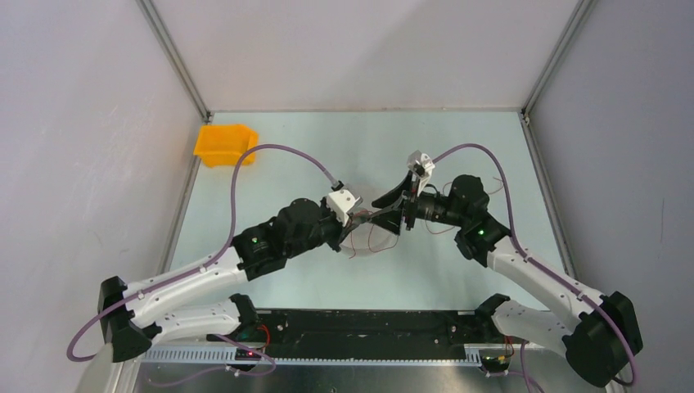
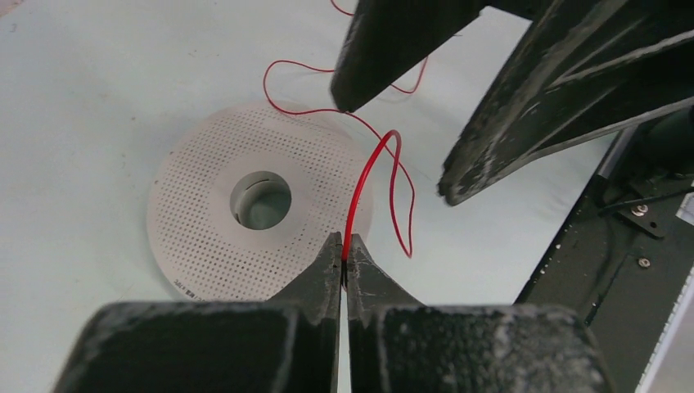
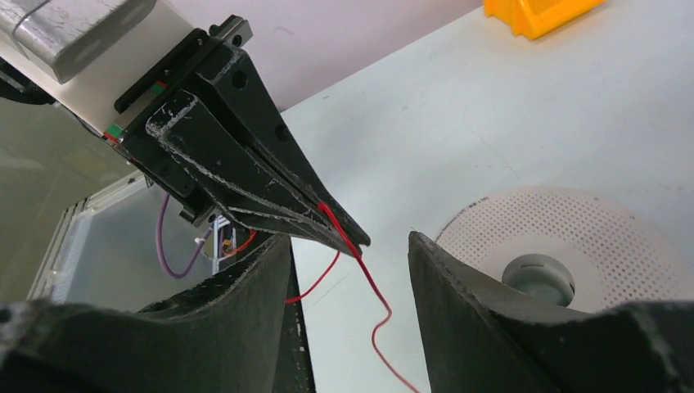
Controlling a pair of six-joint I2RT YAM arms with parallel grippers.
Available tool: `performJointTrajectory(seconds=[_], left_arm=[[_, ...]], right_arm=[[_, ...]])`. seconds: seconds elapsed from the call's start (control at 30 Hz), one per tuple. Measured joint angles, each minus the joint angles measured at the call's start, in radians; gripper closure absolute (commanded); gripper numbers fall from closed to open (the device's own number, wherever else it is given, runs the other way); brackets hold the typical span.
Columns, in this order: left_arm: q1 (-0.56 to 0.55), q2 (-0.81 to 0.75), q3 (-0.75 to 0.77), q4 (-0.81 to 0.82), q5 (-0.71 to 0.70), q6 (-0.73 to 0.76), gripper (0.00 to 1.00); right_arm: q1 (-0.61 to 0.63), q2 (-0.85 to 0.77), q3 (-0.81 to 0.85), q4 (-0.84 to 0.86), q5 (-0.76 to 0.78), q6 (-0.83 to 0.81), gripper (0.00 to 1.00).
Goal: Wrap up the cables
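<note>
From above, the left claw (image 1: pixel 362 216) and right claw (image 1: pixel 394 210) meet over the middle of the tabletop (image 1: pixel 327 147). Left wrist: the left claw is clamped on a thin red cable (image 2: pixel 356 201) above a white perforated disc (image 2: pixel 205 233). Right wrist: the right claw's fingers are apart, with the cable seen between them.

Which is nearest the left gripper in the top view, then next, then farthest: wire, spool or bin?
1. wire: pinched between the shut fingers of the left gripper.
2. spool: flat on the table, right beneath the gripper, slightly toward the arm bases.
3. bin: far-left corner of the table, well away from it.
</note>
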Motion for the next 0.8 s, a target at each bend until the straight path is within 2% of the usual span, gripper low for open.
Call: performJointTrajectory(seconds=[0.1, 0.2, 0.3, 0.4, 0.63, 0.8], left_arm=[[0.0, 0.0, 0.0, 0.0, 0.022, -0.004, 0.95], [0.0, 0.0, 0.001, 0.0, 0.031, -0.005, 0.94], [0.0, 0.0, 0.001, 0.0, 0.041, -0.013, 0.93], [0.0, -0.005, 0.001, -0.001, 0.044, -0.021, 0.91], [0.0, -0.047, 0.001, 0.0, 0.04, -0.032, 0.75], [0.0, -0.044, 0.001, 0.0, 0.037, -0.043, 0.74]], right_arm=[[0.016, 0.029, 0.018, 0.007, -0.014, -0.024, 0.47], [0.032, 0.051, 0.033, 0.01, -0.017, -0.042, 0.67], [0.042, 0.065, 0.042, 0.013, -0.017, -0.053, 0.79], [0.043, 0.067, 0.044, 0.011, -0.017, -0.056, 0.98], [0.035, 0.037, 0.044, 0.005, -0.008, -0.045, 1.0], [0.017, -0.022, 0.044, 0.031, -0.004, -0.006, 1.0]])
